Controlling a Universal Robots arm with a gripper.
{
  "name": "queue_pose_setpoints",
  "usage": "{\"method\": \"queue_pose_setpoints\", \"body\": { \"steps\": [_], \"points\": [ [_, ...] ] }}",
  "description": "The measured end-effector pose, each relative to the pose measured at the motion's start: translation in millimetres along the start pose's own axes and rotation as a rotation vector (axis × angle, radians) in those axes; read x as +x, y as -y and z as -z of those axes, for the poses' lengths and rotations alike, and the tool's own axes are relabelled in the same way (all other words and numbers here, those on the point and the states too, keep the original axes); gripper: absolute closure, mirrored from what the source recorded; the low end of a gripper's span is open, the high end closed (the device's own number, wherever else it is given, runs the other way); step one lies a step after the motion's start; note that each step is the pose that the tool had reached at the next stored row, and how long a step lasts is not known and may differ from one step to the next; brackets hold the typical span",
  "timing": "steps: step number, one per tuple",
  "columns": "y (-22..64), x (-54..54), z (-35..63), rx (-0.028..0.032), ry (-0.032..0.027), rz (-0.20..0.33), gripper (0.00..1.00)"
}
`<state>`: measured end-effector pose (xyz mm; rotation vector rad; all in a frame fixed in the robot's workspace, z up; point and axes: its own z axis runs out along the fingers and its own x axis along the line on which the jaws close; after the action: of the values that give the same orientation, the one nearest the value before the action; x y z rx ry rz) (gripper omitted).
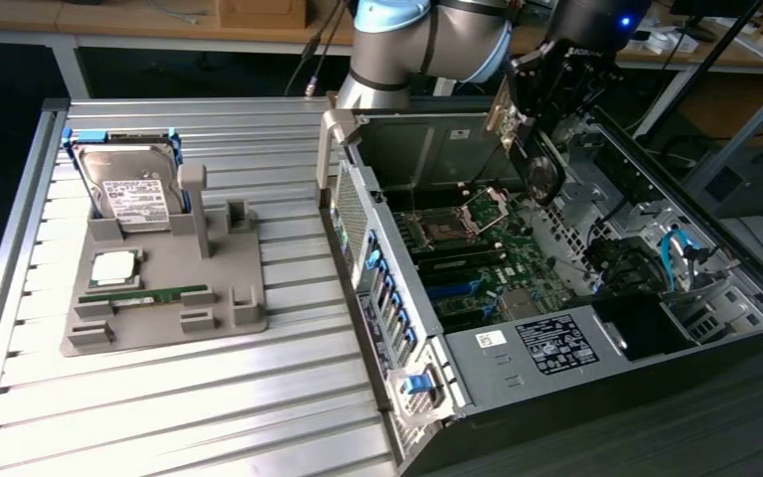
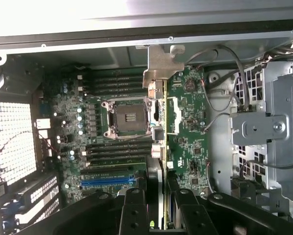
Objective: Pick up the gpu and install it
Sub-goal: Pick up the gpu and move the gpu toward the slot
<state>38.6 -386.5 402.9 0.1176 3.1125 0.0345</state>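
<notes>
The gpu (image 1: 528, 149) hangs edge-down above the open computer case (image 1: 355, 229), clear of the motherboard (image 1: 488, 248) inside it. The hand (image 1: 540, 99) pinches the card's upper edge, so the connector edge faces the board. The case lies on its side on the counter (image 1: 223, 397), which leaves it open from above.

From the wrist, the gpu (image 2: 167, 137) runs edge-on between the fingers (image 2: 134, 210). Its silver bracket (image 2: 161, 63) points toward the case wall, not yet in line with the slot openings.

Arm (image 1: 415, 40) bent, pincer (image 2: 157, 191) clamped, pointing down.
</notes>
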Motion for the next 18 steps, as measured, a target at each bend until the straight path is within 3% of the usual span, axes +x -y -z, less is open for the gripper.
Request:
{"method": "queue_pose_setpoints", "body": {
  "steps": [18],
  "points": [
    [0.5,-2.0,-6.3,0.0011,0.0001,0.000,0.73]
  ]
}}
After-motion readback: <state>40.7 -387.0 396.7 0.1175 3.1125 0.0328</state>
